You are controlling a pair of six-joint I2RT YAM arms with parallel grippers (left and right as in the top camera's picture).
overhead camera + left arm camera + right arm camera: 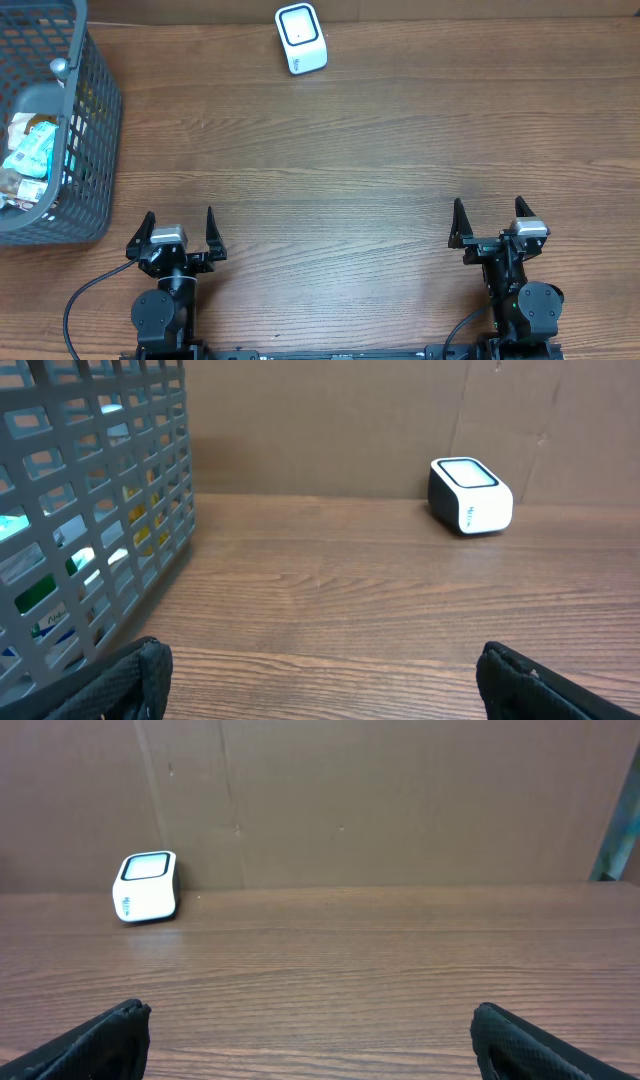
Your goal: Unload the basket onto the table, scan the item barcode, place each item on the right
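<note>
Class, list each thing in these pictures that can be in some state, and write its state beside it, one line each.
Grey plastic mesh basket: upright, holding packets.
Colourful snack packets: lying inside the basket, none taken out.
White box-shaped barcode scanner: standing on the wooden table, far side, untouched.
Left gripper: open, empty.
Right gripper: open, empty.

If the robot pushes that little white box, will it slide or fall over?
The white box would probably slide, not roll: it looks squat and flat-sided, sitting flat on the smooth wooden table. It seems to be hard plastic, so likely stiff, not squishy.
</note>
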